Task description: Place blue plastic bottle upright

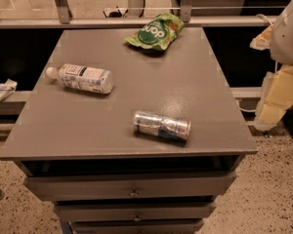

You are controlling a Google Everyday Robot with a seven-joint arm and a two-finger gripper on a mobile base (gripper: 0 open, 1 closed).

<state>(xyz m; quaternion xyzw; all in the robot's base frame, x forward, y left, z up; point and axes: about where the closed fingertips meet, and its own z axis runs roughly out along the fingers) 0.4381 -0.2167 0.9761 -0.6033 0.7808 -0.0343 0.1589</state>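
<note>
Speckled flooring (276, 194) surrounds a grey counter (136, 99) with a stack of drawers (132, 184) beneath its top, and a pale rail (88, 22) runs along behind it. From where I stand, three things lie on the counter, all well apart from one another.

The blue plastic bottle (83, 78) is on the left side, about midway between the near and far edges. It lies flat on its side, with its white cap pointing toward the counter's left edge and its printed label facing up. A shiny metal can (162, 125) also lies on its side, closer to the front edge and a little right of centre. A green snack pouch (155, 31) rests flat near the far edge.

The robot's hand (278, 94) hangs off to the right, beyond the counter's right edge and clear of everything on it, below a white rounded part of the arm (288, 30). It holds nothing that I can see, and I cannot tell whether it is open or closed.
</note>
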